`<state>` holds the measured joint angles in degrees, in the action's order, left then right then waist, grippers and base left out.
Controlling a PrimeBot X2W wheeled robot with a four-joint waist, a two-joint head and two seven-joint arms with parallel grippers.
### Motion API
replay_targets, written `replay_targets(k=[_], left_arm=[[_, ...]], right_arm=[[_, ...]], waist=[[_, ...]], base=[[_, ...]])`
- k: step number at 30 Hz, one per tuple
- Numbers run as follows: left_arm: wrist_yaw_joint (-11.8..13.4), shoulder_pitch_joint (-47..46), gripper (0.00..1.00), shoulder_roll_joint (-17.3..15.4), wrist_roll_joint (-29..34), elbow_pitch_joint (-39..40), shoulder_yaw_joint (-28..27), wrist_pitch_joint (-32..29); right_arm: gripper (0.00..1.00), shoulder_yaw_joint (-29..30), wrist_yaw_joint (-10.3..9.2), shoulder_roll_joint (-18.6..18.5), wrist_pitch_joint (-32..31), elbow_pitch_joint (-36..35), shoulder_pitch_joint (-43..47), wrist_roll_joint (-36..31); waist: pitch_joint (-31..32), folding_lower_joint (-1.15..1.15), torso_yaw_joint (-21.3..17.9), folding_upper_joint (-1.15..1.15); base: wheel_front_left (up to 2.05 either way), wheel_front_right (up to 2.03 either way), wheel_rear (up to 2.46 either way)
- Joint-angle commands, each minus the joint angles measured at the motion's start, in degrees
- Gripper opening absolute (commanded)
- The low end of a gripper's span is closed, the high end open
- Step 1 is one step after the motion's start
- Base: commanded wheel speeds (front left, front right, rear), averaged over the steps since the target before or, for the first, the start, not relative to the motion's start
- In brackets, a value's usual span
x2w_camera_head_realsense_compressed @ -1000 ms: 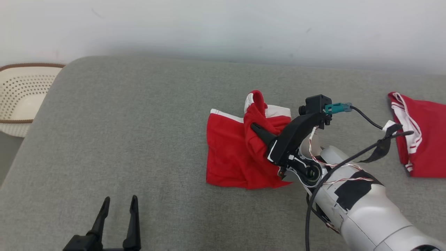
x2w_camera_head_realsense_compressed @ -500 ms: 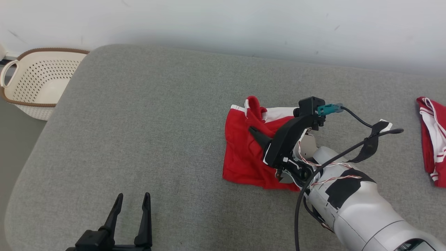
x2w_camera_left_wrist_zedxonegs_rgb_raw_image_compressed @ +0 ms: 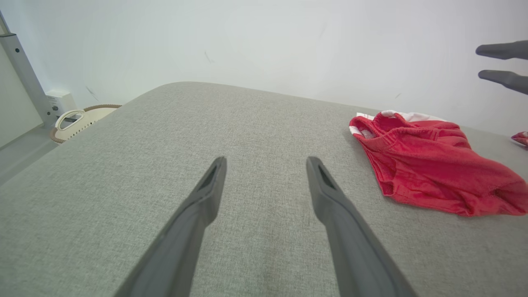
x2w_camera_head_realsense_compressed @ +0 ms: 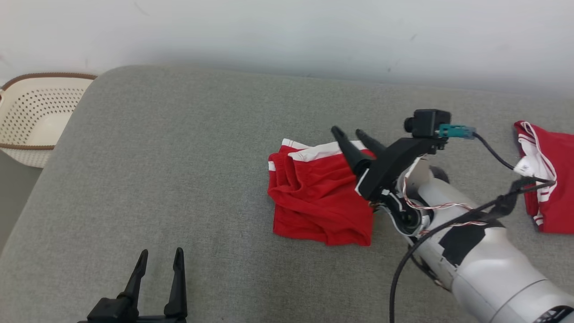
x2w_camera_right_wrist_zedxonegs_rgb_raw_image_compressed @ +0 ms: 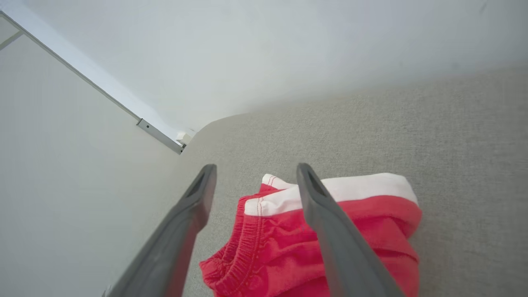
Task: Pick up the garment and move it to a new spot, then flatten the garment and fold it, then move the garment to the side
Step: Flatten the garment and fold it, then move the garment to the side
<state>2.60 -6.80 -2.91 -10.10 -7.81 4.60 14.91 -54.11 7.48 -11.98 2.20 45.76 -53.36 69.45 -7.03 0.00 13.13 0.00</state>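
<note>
Red with a white band, the garment [x2w_camera_head_realsense_compressed: 318, 197] lies bunched on the grey upholstered surface [x2w_camera_head_realsense_compressed: 179, 157] (right of its middle). The right gripper [x2w_camera_head_realsense_compressed: 346, 130] hovers over the garment's far edge, fingers spread wide, holding nothing. The left gripper [x2w_camera_head_realsense_compressed: 161, 251] sits well apart, fingers likewise open and empty.
</note>
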Motion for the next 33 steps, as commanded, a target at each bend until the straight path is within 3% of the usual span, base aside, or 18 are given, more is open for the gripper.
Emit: replay_targets(k=[1,6,12,33], left_arm=[[-0.2,0.8,1.0,0.0,0.6,0.1,-0.2,0.2],[-0.1,1.4,1.0,0.0,1.2,0.9,-0.9,0.2],[0.1,2.0,1.0,0.0,1.6,1.5,-1.8,0.2],[0.5,0.1,1.0,0.0,0.4,1.5,-1.2,0.2]], right_arm=[[1.0,-0.4,0.03,-0.6,0.7,-0.2,0.8,-0.7],[1.0,-1.8,0.03,-4.0,4.3,-0.3,1.3,-3.2],[1.0,-2.3,0.03,-6.3,4.0,2.0,1.7,-3.9],[1.0,-5.0,0.03,-1.7,-4.9,11.2,3.1,0.2]], waist=[[0.4,0.0,-0.5,0.0],[0.7,0.0,-1.6,0.0],[0.6,0.0,-2.3,0.0],[-2.6,0.0,0.2,0.0]], base=[[0.0,0.0,0.0],[0.0,0.0,0.0],[0.0,0.0,0.0],[0.0,0.0,0.0]])
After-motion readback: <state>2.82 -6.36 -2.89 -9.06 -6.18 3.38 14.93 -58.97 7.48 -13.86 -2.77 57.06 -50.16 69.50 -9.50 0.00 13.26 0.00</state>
